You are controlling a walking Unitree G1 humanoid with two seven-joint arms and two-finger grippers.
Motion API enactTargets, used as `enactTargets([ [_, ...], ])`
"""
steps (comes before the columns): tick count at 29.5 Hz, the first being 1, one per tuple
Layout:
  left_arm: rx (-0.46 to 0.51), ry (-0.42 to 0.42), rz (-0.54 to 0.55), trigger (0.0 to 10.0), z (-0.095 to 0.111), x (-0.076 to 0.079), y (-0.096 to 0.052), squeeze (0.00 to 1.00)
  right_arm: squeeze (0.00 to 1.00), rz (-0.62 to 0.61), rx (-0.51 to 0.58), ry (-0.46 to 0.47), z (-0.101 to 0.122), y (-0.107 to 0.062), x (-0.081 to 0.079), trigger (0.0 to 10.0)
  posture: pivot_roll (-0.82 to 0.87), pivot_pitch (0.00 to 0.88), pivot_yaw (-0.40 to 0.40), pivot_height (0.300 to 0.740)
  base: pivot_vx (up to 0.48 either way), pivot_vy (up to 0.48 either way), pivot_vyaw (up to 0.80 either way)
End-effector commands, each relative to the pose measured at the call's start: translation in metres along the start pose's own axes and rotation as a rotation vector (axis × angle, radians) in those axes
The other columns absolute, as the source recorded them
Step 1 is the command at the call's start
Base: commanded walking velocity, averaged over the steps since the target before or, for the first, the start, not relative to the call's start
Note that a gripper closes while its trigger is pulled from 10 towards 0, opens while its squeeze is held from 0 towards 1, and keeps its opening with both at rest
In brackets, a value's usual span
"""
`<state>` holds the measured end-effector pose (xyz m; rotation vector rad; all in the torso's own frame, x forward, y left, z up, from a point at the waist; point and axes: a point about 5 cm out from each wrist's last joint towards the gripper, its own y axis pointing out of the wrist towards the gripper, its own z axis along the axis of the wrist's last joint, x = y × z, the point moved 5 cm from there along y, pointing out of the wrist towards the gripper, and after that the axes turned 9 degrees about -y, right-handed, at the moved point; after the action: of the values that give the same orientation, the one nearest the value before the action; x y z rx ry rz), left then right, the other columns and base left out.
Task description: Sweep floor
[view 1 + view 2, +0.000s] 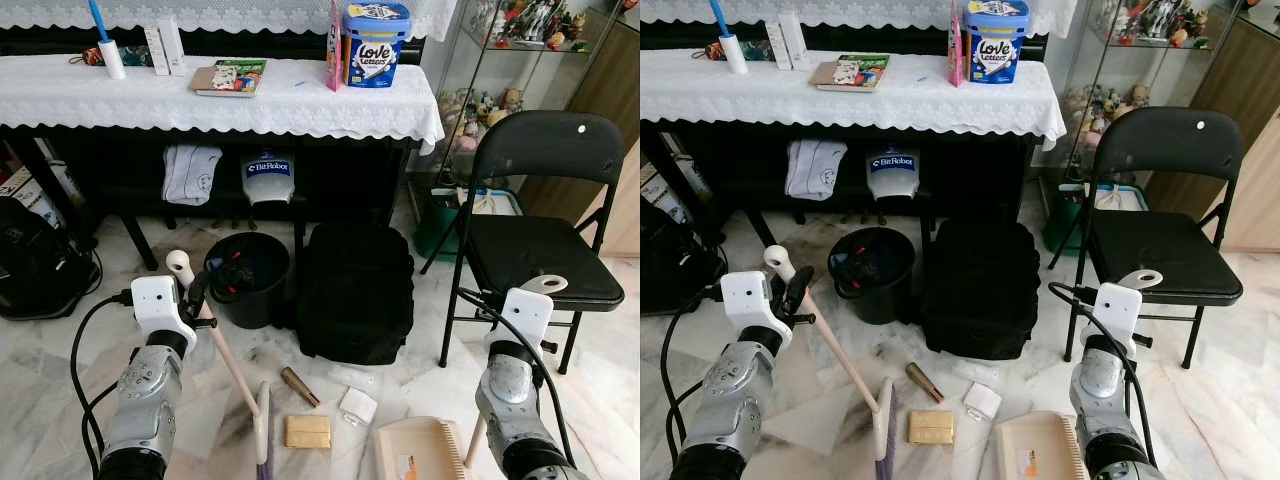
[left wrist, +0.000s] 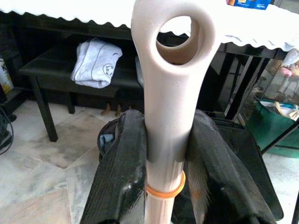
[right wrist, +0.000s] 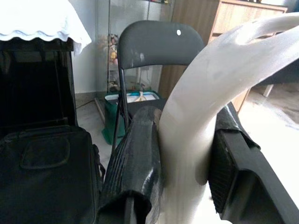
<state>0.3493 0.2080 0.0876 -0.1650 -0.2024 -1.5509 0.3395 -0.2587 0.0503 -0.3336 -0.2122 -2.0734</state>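
Gripping the broom (image 1: 232, 372) near its handle top, the left gripper (image 2: 166, 154) slants it toward the near right; debris (image 1: 307, 431) lies just right of the bristles, between them and the dustpan (image 1: 420, 447), whose handle the right gripper (image 3: 184, 154) clamps.

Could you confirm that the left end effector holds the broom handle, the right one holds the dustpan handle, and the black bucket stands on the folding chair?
Not quite: in the left eye view the black bucket stands on the floor beside the black bag, not on the folding chair. The rest is right.
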Motion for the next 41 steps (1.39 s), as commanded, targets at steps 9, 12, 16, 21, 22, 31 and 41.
enactTargets([
  [9, 0.023, 0.025, -0.014, 10.0, 0.011, 0.001, 0.003, 0.00, 0.00, -0.025, 0.072, 0.012, 0.019, 0.009, 0.003, 10.0, 0.04, 0.000, 0.011, 0.740, 0.000, 0.000, 0.00],
  [12, 0.023, 0.030, -0.008, 10.0, 0.011, -0.001, 0.002, 0.00, 0.00, -0.026, 0.076, 0.018, 0.021, 0.010, 0.004, 10.0, 0.04, 0.000, 0.012, 0.740, 0.000, 0.000, 0.00],
  [16, 0.025, 0.036, 0.002, 10.0, 0.011, -0.003, 0.002, 0.00, 0.00, -0.020, 0.085, 0.019, 0.023, 0.011, 0.004, 10.0, 0.04, 0.000, 0.013, 0.740, 0.000, 0.000, 0.00],
  [21, 0.030, 0.046, 0.017, 10.0, 0.011, -0.005, 0.003, 0.00, 0.00, -0.001, 0.102, -0.003, 0.024, 0.012, 0.004, 10.0, 0.05, 0.000, 0.018, 0.740, 0.000, 0.000, 0.00],
  [22, 0.027, 0.053, 0.025, 10.0, 0.010, -0.006, 0.003, 0.00, 0.00, 0.010, 0.096, -0.001, 0.023, 0.013, 0.004, 10.0, 0.05, 0.000, 0.020, 0.740, 0.000, 0.000, 0.00],
  [31, 0.028, 0.057, 0.042, 10.0, 0.010, -0.010, 0.001, 0.00, 0.00, 0.063, 0.109, -0.036, 0.021, 0.011, -0.001, 10.0, 0.05, 0.000, 0.032, 0.740, 0.000, 0.000, 0.00],
  [41, -0.025, 0.055, 0.016, 10.0, -0.003, -0.006, -0.002, 0.00, 0.00, 0.181, 0.085, 0.034, 0.018, -0.001, -0.029, 10.0, 0.04, 0.000, 0.045, 0.740, 0.000, 0.000, 0.00],
])
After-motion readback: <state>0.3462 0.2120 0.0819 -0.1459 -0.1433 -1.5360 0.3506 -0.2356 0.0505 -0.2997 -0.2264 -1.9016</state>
